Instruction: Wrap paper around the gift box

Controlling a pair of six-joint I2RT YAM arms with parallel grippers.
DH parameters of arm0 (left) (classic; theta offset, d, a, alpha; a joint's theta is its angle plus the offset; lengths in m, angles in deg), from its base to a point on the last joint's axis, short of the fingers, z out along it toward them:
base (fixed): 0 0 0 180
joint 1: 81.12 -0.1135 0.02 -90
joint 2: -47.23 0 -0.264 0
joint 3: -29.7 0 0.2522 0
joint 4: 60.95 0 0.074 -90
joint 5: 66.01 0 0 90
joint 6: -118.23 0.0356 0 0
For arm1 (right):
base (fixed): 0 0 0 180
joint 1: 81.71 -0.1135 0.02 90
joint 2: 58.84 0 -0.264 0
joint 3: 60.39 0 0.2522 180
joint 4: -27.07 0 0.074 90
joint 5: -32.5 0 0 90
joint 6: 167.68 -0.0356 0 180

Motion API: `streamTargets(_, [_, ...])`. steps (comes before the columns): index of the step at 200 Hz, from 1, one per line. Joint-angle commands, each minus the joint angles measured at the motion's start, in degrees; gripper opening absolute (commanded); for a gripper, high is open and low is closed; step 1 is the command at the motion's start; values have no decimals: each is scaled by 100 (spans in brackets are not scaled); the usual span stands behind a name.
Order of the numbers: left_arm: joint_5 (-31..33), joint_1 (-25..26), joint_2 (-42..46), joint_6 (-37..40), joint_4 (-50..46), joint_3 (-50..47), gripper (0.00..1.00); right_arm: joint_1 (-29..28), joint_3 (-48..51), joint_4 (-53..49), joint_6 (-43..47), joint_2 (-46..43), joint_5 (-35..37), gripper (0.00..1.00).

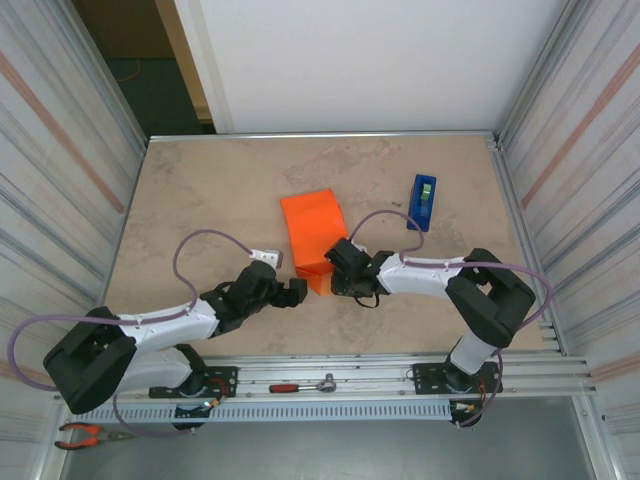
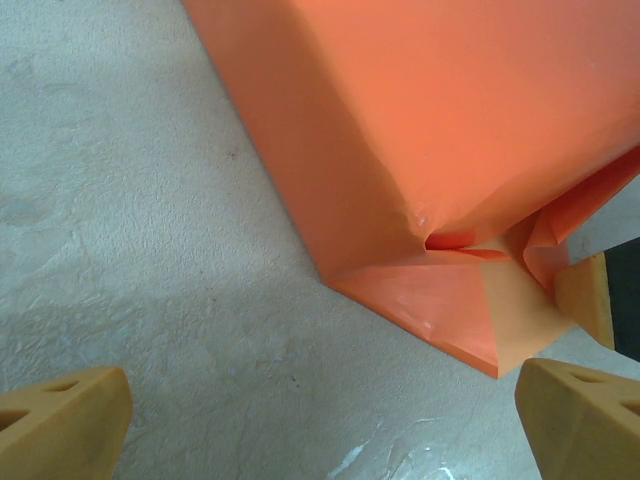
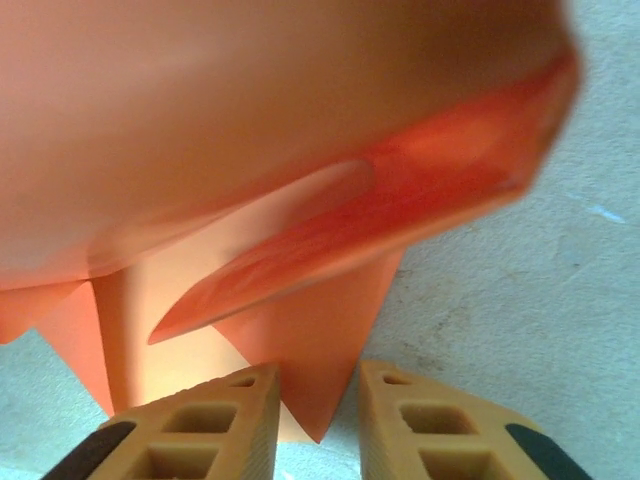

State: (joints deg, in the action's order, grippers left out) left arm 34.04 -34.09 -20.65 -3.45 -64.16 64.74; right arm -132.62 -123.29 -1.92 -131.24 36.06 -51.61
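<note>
- The paper point(image 1: 312, 232) lies about the middle of the table point(image 1: 200, 190), a little to the near side. It is folded into a box-shaped package, so the gift box is covered by it.
- In the left wrist view the paper point(image 2: 420, 110) shows a smooth side wall and a pointed flap point(image 2: 450, 315) which lies flat on the table at the near end of the package. Above this flap the folds leave a small dark gap.
- The left gripper point(image 1: 298, 290) is low over the table, just near and left of the package's near end. Its fingers point(image 2: 60, 420) stand wide apart, and nothing is between them except the bare table.
- The right gripper point(image 1: 333, 274) is at the near right corner of the package, pointing left.
- In the right wrist view its fingers point(image 3: 225, 415) are close together with a narrow gap between them. The tip of a triangular paper flap point(image 3: 315, 350) hangs in this gap. I cannot tell if the pads already press it.
- A blue tape dispenser point(image 1: 423, 202) stands far and right of the package, well apart from it.
- A red-handled tool point(image 1: 300, 386) lies on the rail between the two arm bases.
</note>
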Motion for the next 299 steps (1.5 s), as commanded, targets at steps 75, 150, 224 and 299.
streamTargets(75, [-21,52,-56,88,9,141,99,-191,-349,-341,-234,371,202,3])
streamTargets(150, [-198,43,28,300,-194,137,95,-140,-513,-434,-242,59,176,0])
streamTargets(224, [-1282,44,-281,566,40,131,50,36,-307,-224,-330,-394,23,0])
streamTargets(299, [-1879,149,-553,584,734,-72,17,182,-257,-52,-357,-607,-189,0])
